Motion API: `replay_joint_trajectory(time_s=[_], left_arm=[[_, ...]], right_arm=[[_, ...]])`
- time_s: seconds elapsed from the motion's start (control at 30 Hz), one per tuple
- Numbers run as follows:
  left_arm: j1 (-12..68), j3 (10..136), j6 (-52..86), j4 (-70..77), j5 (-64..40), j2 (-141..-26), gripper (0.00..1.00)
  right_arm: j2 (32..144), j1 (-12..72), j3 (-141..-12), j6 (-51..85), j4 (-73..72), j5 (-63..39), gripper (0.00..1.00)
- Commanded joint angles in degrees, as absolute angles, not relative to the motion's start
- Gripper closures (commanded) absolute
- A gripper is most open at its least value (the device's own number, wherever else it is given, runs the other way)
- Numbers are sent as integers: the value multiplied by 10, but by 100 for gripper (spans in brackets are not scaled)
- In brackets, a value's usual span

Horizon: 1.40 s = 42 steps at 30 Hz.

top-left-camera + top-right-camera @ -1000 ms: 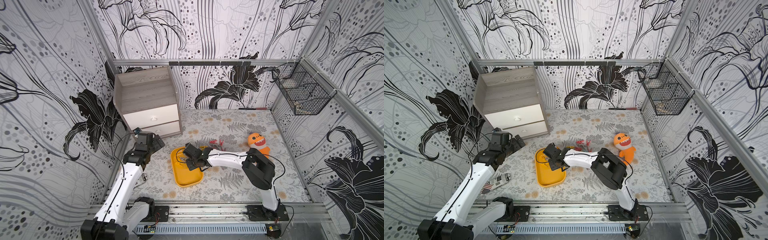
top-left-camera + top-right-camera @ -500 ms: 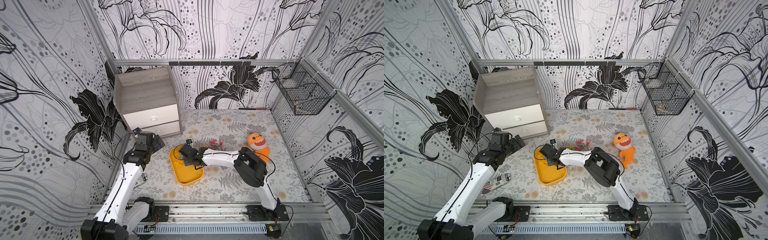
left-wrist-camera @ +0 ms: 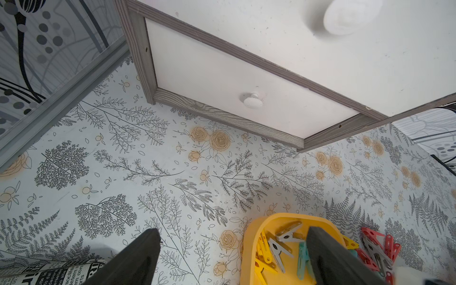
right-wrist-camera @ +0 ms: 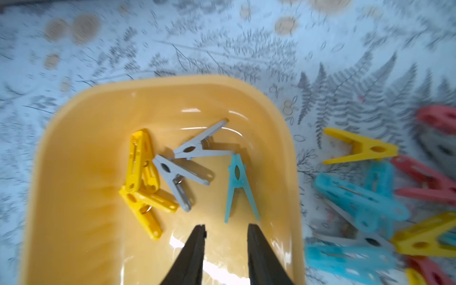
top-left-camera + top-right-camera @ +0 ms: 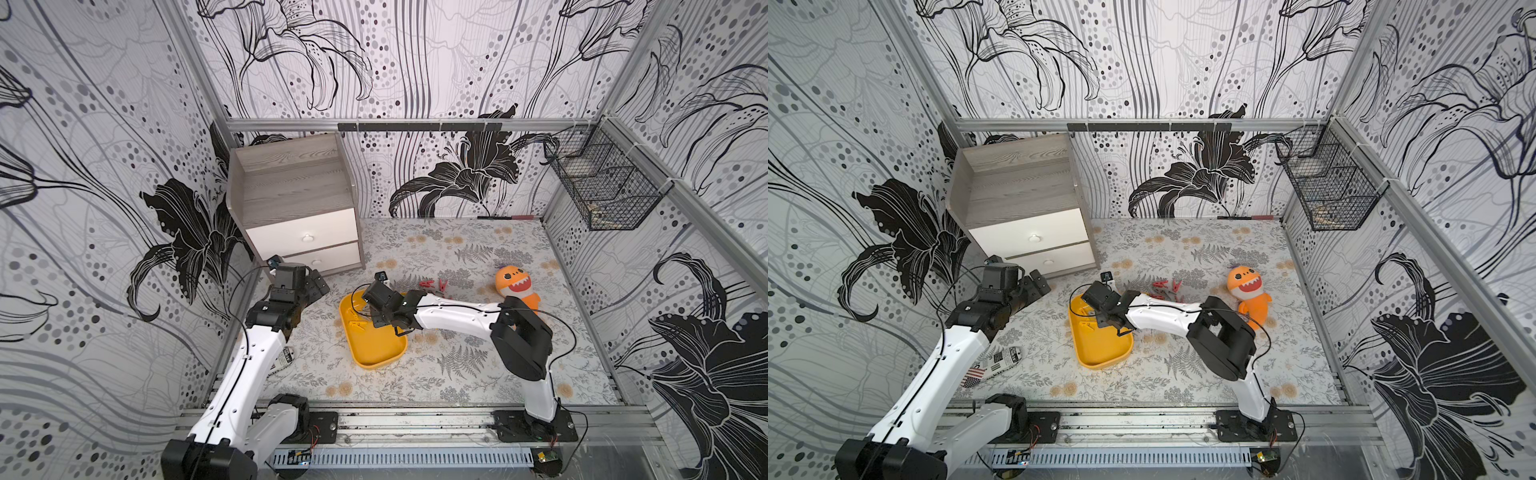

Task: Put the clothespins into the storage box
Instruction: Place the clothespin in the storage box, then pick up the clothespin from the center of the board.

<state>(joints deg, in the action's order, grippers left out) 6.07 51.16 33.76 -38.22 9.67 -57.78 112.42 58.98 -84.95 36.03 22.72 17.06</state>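
Observation:
The yellow-orange storage box (image 5: 376, 357) (image 5: 1100, 358) lies mid-table. Inside it, in the right wrist view, lie a teal clothespin (image 4: 238, 182), two grey clothespins (image 4: 197, 148) and yellow ones (image 4: 140, 162). My right gripper (image 4: 226, 228) (image 5: 365, 311) hangs over the box's far end, open, with nothing between its fingers; the teal pin lies just past the tips. A pile of teal, red, yellow and grey clothespins (image 4: 360, 197) (image 5: 432, 286) lies on the mat beside the box. My left gripper (image 3: 233, 230) (image 5: 318, 284) is wide open and empty, near the drawer cabinet.
A grey wood drawer cabinet (image 5: 299, 208) stands at the back left. An orange plush toy (image 5: 517, 286) sits right of the pin pile. A black wire basket (image 5: 602, 195) hangs on the right wall. A newspaper-print roll (image 5: 1000, 361) lies by the left arm.
The right gripper has shifted toward the box's far end and its jaws have parted from shut to open. The left arm has stayed still.

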Motion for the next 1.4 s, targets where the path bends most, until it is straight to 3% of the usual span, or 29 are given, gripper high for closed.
replay_joint_trajectory(time_s=[0.0, 0.23, 0.4, 0.77, 1.37], left_arm=[[63, 517, 332, -375, 101, -572, 3], [63, 514, 330, -376, 100, -569, 3], [63, 515, 336, -371, 93, -572, 3], [63, 536, 333, -386, 101, -575, 3], [63, 541, 330, -394, 109, -576, 3]], right_arm=[[1060, 567, -825, 324, 253, 190, 65], [959, 476, -657, 299, 226, 136, 67], [928, 460, -584, 180, 189, 44, 66], [978, 460, -607, -4, 216, 19, 66], [1046, 457, -621, -32, 199, 28, 68]])
